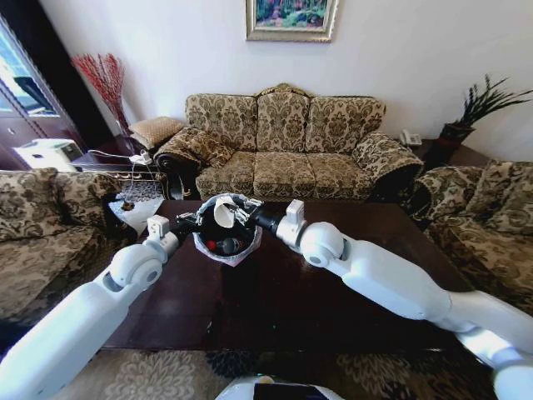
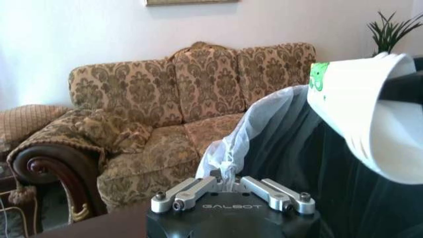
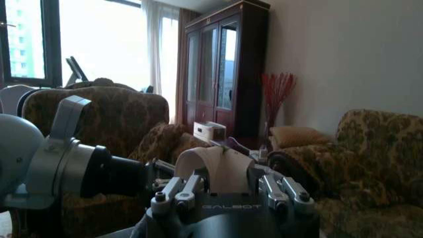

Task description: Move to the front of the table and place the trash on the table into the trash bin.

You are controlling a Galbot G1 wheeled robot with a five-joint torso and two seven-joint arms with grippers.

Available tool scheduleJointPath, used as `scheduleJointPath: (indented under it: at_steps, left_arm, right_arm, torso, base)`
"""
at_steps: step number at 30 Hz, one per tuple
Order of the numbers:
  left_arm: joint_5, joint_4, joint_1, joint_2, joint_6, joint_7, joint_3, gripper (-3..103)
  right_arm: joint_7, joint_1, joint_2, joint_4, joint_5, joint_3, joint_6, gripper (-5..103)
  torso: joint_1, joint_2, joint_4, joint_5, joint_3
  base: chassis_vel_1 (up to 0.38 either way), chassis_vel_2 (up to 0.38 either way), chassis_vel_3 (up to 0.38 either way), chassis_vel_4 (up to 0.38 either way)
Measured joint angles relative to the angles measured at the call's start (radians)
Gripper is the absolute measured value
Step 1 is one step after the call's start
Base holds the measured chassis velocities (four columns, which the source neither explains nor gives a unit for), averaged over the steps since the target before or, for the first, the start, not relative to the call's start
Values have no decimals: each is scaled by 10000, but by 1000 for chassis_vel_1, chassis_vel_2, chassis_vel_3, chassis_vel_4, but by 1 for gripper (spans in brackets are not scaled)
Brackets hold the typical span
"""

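Observation:
The trash bin, dark inside with a greyish bag folded over its rim, stands on the dark glossy table, left of its middle. My left gripper is shut on the bag's rim, and its fingers pinch the plastic. Just above the bin's mouth, my right gripper is opening on a piece of white paper trash. The same piece has a green print, and it sits between the right gripper's fingers as a pale curved sheet. Something red lies inside the bin.
A patterned sofa stands behind the table, with armchairs at the left and right. A side table with cords is at the back left. A patterned rug lies along the table's near edge.

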Motion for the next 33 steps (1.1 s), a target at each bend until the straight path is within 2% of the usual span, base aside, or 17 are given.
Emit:
scheduleJointPath:
  at_steps: [1, 3, 7, 8, 11, 12, 14, 15, 17, 23, 26, 28, 30, 31, 32, 33]
  left_arm:
    - [0, -44, 19, 0, 1, -16, -18, 0]
    - [0, -57, 32, 0, 1, -23, -23, 0]
    - [4, -139, 148, -5, 9, -81, -62, 0]
    - [4, -139, 148, -5, 9, -81, -62, 0]
    - [4, -238, 168, -25, 35, -139, -83, 0]
    - [4, -238, 168, -25, 35, -139, -83, 0]
    - [2, -274, 172, -44, 54, -174, -88, 0]
    - [2, -274, 172, -44, 54, -174, -88, 0]
    - [78, -256, 206, -196, 68, -262, -135, 0]
    - [518, -97, 414, -758, -8, -527, -370, 0]
    - [753, -273, 645, -1337, 16, -875, -647, 0]
    - [835, -289, 676, -1399, 16, -892, -696, 0]
    - [1276, -358, 914, -1724, 3, -966, -991, 0]
    - [1276, -358, 914, -1724, 3, -966, -991, 0]
    - [1590, -403, 1272, -1973, -29, -969, -1309, 0]
    - [1791, -426, 1556, -2109, -85, -931, -1583, 0]
  right_arm:
    - [11, 0, -16, 9, -2, -16, 0, 40]
    - [15, 0, -21, 11, -3, -23, 0, 40]
    - [84, 0, -1, -4, -5, -74, 0, 61]
    - [84, 0, -1, -4, -5, -74, 0, 61]
    - [210, 3, 114, -78, -36, -108, 26, 78]
    - [210, 3, 114, -78, -36, -108, 26, 78]
    - [343, 23, 162, -84, -36, -107, 39, 89]
    - [343, 23, 162, -84, -36, -107, 39, 89]
    - [610, 47, 147, -11, 10, 58, 65, 97]
    - [1344, -358, -265, 313, 217, 985, 79, 100]
    - [2398, -1418, -916, 462, -48, 1884, 165, 100]
    - [2581, -1585, -1018, 501, -106, 1984, 175, 100]
    - [3400, -2591, -1325, 677, -377, 2761, -9, 100]
    - [3400, -2591, -1325, 677, -377, 2761, -9, 100]
    - [3973, -3685, -1439, 855, -626, 3770, -407, 100]
    - [4197, -4631, -1487, 992, -780, 4705, -697, 100]
  torso:
    - [0, 0, 0, 1, 0]
    - [0, 0, 0, 1, 0]
    - [0, 0, 1, -3, 0]
    - [0, 0, 1, -3, 0]
    - [0, 0, 1, -2, 0]
    - [0, 0, 1, -2, 0]
    - [0, 0, 1, 1, 0]
    - [0, 0, 1, 1, 0]
    - [0, 0, 2, 2, 0]
    - [0, 2, 3, -3, 0]
    - [0, 2, -2, 0, -1]
    - [0, 2, -2, 0, 0]
    - [0, 2, -3, 4, -1]
    - [0, 2, -3, 4, -1]
    - [0, 2, -2, 5, 0]
    - [0, 1, 0, 0, 0]
  base:
    - [0, 0, 0, 0]
    - [0, 0, 0, 0]
    - [0, 0, 0, 0]
    - [0, 0, 0, 0]
    - [0, 0, 0, 0]
    - [0, 0, 0, 0]
    - [0, 0, 0, 0]
    - [0, 0, 0, 0]
    - [0, 0, 0, 0]
    - [0, 0, 0, 0]
    - [0, 0, 0, 0]
    - [0, 0, 0, 0]
    - [0, 0, 0, 0]
    - [0, 0, 0, 0]
    - [0, 0, 0, 0]
    - [0, 0, 0, 0]
